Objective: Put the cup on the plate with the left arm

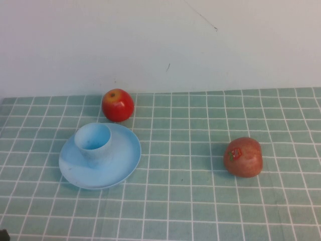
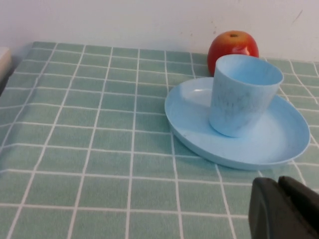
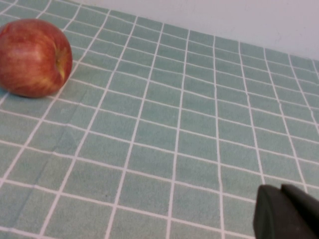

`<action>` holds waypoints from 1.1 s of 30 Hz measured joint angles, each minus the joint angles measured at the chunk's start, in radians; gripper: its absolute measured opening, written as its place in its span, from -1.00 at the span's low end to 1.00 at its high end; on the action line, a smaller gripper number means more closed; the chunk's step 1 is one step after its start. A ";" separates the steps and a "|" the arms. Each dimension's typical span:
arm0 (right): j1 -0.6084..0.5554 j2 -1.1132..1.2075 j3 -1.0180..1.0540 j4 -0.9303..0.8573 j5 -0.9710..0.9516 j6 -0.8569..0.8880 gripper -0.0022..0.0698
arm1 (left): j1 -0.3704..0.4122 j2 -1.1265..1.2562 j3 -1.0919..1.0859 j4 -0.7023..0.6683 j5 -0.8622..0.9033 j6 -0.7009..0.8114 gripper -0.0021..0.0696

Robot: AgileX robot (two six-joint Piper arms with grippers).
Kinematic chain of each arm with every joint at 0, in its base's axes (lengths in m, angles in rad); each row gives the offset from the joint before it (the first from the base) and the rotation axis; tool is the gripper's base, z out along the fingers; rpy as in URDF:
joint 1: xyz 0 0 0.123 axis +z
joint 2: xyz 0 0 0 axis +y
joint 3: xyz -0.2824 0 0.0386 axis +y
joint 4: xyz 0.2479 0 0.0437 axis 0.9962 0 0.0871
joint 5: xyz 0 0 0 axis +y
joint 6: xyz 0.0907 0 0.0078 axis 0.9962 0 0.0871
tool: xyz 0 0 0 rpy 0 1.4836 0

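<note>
The light blue cup (image 1: pixel 93 143) stands upright on the light blue plate (image 1: pixel 123 165) in the left half of the high view, set toward the plate's upper left rather than its centre; nothing shows inside the cup. A red apple with a yellowish top (image 1: pixel 118 105) sits just above the plate's rim, close to the white wall (image 1: pixel 200 45). Well to the right, a duller red apple with a sticker (image 1: pixel 244 156) lies alone on the green checked tablecloth (image 1: pixel 190 211), with bare cloth between it and the plate and along the lower edge of the frame.

The high view shows only a dark tip of the left gripper in its lower left corner. The left wrist view shows the left gripper (image 2: pixel 285 209) as a dark shape in its lower right corner, apart from the plate and cup; its fingers appear pressed together and hold nothing. The right wrist view shows the right gripper (image 3: pixel 286 213) likewise low in its corner, fingers apparently together, well apart from the duller apple.
</note>
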 joint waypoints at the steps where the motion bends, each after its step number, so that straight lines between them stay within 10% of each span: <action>1: 0.000 0.000 0.000 0.000 0.000 0.000 -0.95 | 0.000 -0.027 0.000 0.013 0.034 -0.004 -0.94; 33: 0.000 0.000 0.000 0.000 0.000 0.000 -0.95 | 0.000 -0.085 0.001 0.050 0.139 -0.015 -0.94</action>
